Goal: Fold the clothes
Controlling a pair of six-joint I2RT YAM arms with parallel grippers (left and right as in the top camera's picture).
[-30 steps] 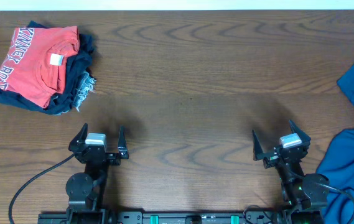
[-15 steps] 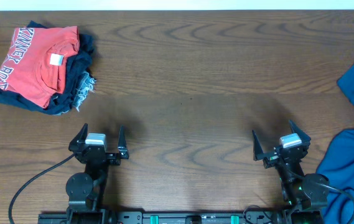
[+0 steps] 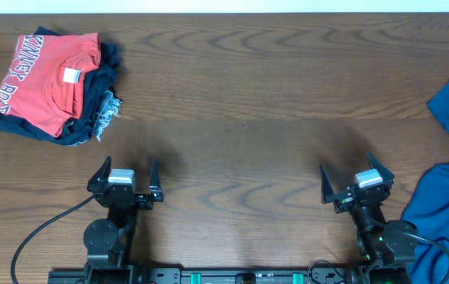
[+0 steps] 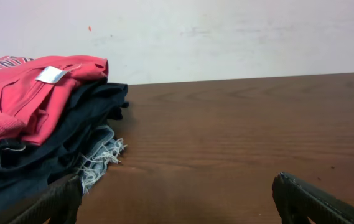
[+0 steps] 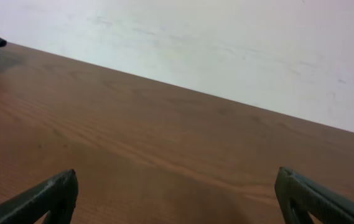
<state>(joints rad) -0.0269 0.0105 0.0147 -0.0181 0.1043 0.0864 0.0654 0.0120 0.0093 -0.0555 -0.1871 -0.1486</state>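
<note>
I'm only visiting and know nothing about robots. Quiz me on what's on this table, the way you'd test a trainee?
1. True or false: the red T-shirt lies folded on top of a pile of darker clothes.
2. Which is nearer the crumpled blue cloth? A) the left fingers B) the right fingers
3. Fill in: both arms' fingers stand ____, holding nothing.

Key: 1 true; 2 B; 3 open.
</note>
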